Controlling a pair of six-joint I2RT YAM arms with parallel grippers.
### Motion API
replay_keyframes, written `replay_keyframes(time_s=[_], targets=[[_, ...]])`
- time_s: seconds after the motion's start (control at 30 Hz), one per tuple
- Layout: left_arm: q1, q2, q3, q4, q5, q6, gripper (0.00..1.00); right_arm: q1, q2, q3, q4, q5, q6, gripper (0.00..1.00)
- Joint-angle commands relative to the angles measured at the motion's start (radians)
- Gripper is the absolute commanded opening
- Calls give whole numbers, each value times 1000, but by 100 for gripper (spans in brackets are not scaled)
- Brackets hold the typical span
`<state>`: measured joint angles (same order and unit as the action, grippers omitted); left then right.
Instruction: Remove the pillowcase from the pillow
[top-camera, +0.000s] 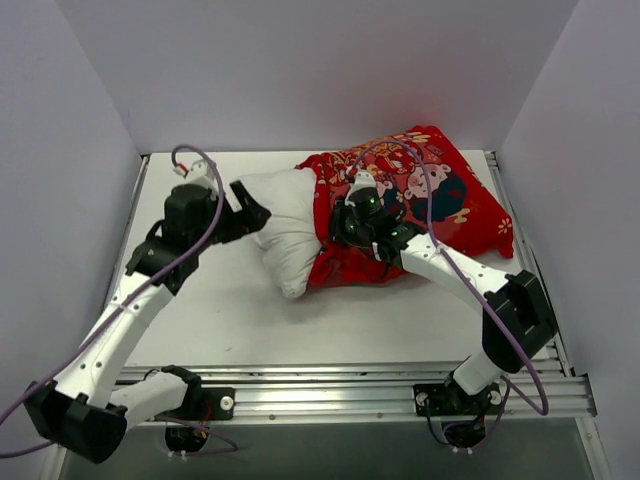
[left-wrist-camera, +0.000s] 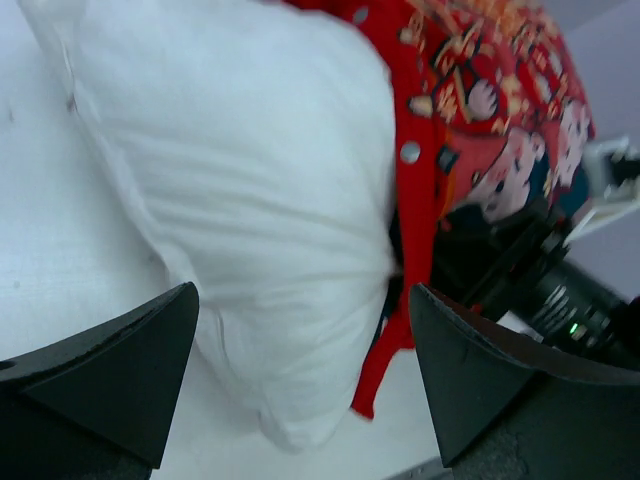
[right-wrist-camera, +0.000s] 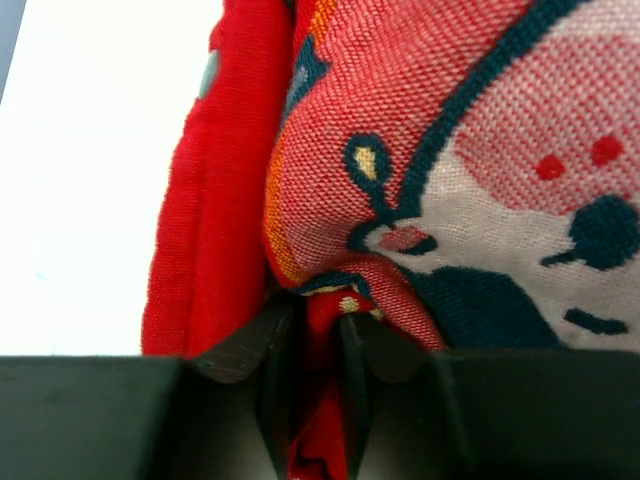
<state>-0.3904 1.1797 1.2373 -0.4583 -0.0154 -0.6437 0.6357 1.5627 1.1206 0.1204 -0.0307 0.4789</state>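
Note:
The red printed pillowcase (top-camera: 430, 195) lies at the back right of the table, still covering the right part of the white pillow (top-camera: 285, 225), whose left end sticks out of the case's open side. My right gripper (top-camera: 375, 232) is shut on a fold of the pillowcase (right-wrist-camera: 320, 330) near its open edge. My left gripper (top-camera: 248, 212) is open at the pillow's bare left end; in the left wrist view the pillow (left-wrist-camera: 250, 200) lies ahead between the spread fingers (left-wrist-camera: 120, 370), apart from them. The pillowcase's red edge (left-wrist-camera: 415, 180) shows to the right there.
The white table (top-camera: 200, 320) is walled by grey panels on three sides. A metal rail (top-camera: 350, 385) runs along the near edge by the arm bases. The right arm's dark wrist (left-wrist-camera: 560, 290) shows behind the pillowcase in the left wrist view.

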Motion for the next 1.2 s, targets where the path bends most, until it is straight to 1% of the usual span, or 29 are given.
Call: replay_keyframes(time_s=[0.0, 0.03, 0.07, 0.1, 0.17, 0.2, 0.3, 0.43, 0.57, 0.67, 0.73, 0.9, 1.0, 1.17], targets=[[-30, -66, -183, -34, 69, -76, 94, 1, -10, 15, 18, 11, -30, 19], [-36, -101, -244, -33, 86, -83, 94, 1, -15, 2, 22, 8, -26, 25], [-42, -115, -272, -23, 113, -91, 94, 2, -18, -2, 24, -4, -26, 32], [-51, -126, -298, -8, 129, -97, 94, 2, -27, -7, 24, -8, -25, 51], [-76, -152, -370, 50, 149, -106, 94, 1, -39, -22, 25, -18, -17, 66], [-83, -161, -392, 79, 164, -126, 94, 2, -53, -27, 25, -21, -17, 77], [-108, -186, -464, 197, 184, -163, 94, 2, -99, -47, 16, -23, -11, 89], [-119, -180, -498, 280, 183, -175, 94, 2, -182, -76, -18, 0, -19, 95], [-123, -147, -510, 389, 195, -183, 94, 1, -265, -110, -48, 26, -31, 95], [-123, -98, -513, 432, 184, -180, 94, 2, -322, -142, -62, 25, -33, 96], [-123, -54, -507, 435, 181, -175, 94, 5, -358, -163, -68, 20, -37, 96], [-127, -22, -516, 402, 131, -163, 94, 15, -426, -209, -79, 23, -51, 96], [-127, -57, -524, 357, 103, -154, 94, 22, -444, -229, -84, 18, -57, 96], [-122, -208, -529, 256, 60, -125, 94, 41, -472, -255, -87, 25, -60, 96]])
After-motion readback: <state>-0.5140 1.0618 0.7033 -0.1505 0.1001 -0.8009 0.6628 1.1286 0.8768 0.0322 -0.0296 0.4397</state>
